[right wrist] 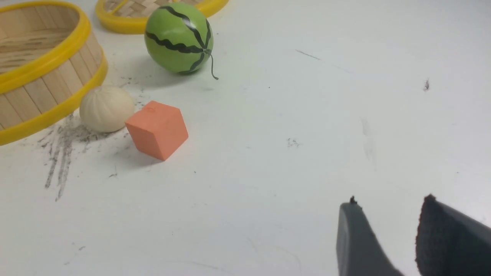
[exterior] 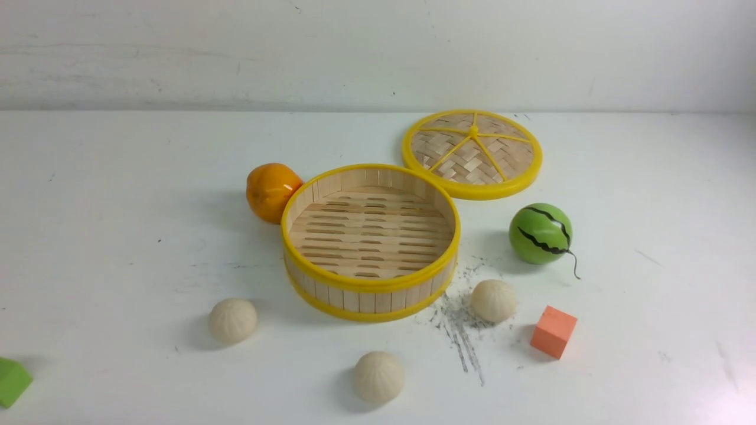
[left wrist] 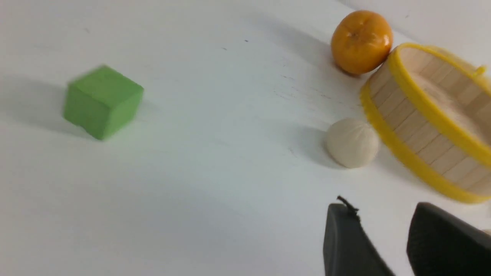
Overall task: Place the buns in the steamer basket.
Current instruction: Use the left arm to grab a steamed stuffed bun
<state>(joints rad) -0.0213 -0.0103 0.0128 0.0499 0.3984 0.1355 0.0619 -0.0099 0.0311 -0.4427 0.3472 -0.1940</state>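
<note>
We are at the start: the steamer basket (exterior: 369, 287) lies empty, nothing loaded yet. The left bun (exterior: 233, 320) sits near its left front, the front bun (exterior: 378, 376) before it, the right bun (exterior: 494, 300) just by its right front. Our left gripper (left wrist: 381, 214) and right gripper (right wrist: 390, 207) stand parted, holding nothing. Next, we judge, the left gripper must lower around the left bun.

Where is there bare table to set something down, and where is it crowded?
Free: the left stretch of white table, between orange fruit, left cream bun and green cube; the right side beyond striped green watermelon ball and orange cube. Crowded: around the wooden-slat steamer basket, with fruit against its wall, woven yellow-rimmed lid close behind, two more buns in front.
</note>
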